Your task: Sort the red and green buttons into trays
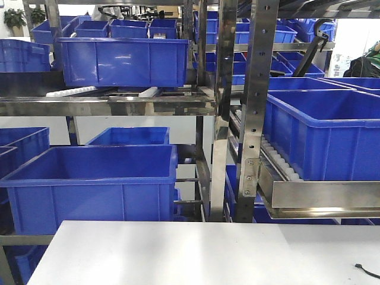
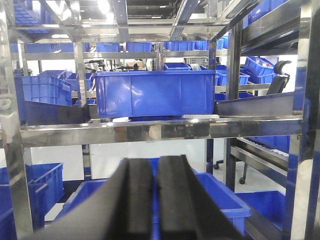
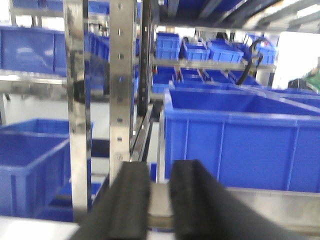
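Left end effector [image 2: 155, 167] pressed together empty, right end effector [image 3: 159, 172] narrowly parted, both facing blue crates [image 2: 155, 92]

From where I stand, the left gripper [image 2: 155, 162] points into the racking. A low crate [image 2: 222, 197] sits ahead of its jaws and beneath them. Above the jaws a shelf rail [image 2: 150, 131] runs across, and a shelf crate [image 2: 155, 92] stands on it, straight beyond the fingertips. An office chair [image 2: 279, 75] is far back, to the right of them. The right gripper [image 3: 160, 167] has a perforated post [image 3: 122, 75] just left of its jaws. To their right and further on, a large crate [image 3: 240, 142] rests on a metal ledge [image 3: 265, 200]. A left-hand crate [image 3: 30, 165] lies lower, past the post. A table [image 1: 178, 255] stands in front of the racking, with a cable end [image 1: 369, 271] near its right edge.
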`<state>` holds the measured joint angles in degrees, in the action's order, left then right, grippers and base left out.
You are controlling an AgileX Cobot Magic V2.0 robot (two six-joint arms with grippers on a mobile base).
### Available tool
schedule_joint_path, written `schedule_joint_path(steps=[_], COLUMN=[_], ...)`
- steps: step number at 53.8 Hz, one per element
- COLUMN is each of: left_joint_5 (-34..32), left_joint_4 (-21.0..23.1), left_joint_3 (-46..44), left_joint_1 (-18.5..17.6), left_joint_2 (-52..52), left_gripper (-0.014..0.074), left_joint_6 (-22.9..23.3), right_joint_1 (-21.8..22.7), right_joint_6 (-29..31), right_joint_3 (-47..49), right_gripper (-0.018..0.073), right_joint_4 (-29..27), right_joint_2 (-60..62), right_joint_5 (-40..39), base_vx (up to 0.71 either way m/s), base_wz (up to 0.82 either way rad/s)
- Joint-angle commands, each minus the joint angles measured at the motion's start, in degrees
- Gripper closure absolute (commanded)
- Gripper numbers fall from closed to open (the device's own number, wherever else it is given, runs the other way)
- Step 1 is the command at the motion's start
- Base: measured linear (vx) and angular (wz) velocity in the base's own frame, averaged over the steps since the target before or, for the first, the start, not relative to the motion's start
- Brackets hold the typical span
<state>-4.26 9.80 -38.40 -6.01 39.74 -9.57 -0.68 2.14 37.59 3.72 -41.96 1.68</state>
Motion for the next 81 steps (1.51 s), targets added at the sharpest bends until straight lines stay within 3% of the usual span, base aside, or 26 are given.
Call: schedule_joint_path(steps=[1, 7, 11, 22, 36, 46, 60, 81], left_joint_5=[-4.76, -4.76, -4.83, -4.83, -4.83, -4.83, -4.83, -4.83], left_joint_4=[0.44, 0.49, 0.49, 0.49, 0.49, 0.49, 0.49, 0.49], left_joint_3=[-2.11, -2.11, -2.11, -2.11, -2.11, -2.11, -2.11, -2.11], left_joint_1=[-0.18, -0.18, -0.18, -0.18, -0.18, -0.18, -0.18, -0.18], left_joint_2=[-0.08, -0.08, -0.08, -0.08, -0.08, -0.08, 0.02, 0.02], left_gripper=[0.0181, 0.0049, -0.0005, -0.0008, 0.0050, 0.0078, 0.0092, 0.0092], left_joint_6=[0.05, 0.05, 0.05, 0.05, 0.05, 0.05, 0.05, 0.05], right_joint_1=[0.14, 0.14, 0.14, 0.14, 0.14, 0.14, 0.14, 0.14], right_joint_6=[-0.05, 0.01, -0.07, -0.65, -6.11, -6.30, -5.95, -5.96], right_joint_3=[2.07, 2.07, 2.07, 0.42, -18.48, -29.16, -29.34, -17.13], right_gripper=[0.0071, -0.0104, -0.0172, -0.0150, -0.0066, -0.0030, -0.0029, -0.0029], right_joint_4=[0.53, 0.71, 0.63, -1.36, 0.37, 3.67, 13.55, 15.98], right_joint_2=[0.14, 0.14, 0.14, -1.92, -16.57, -33.05, -59.28, -74.12], right_joint_5=[-3.43, -4.36, -5.36, -16.89, -36.97, -53.99, -79.68, -81.01], base_vx=[0.00, 0.00, 0.00, 0.00, 0.00, 0.00, 0.00, 0.00], base_wz=[0.00, 0.00, 0.00, 0.00, 0.00, 0.00, 0.00, 0.00])
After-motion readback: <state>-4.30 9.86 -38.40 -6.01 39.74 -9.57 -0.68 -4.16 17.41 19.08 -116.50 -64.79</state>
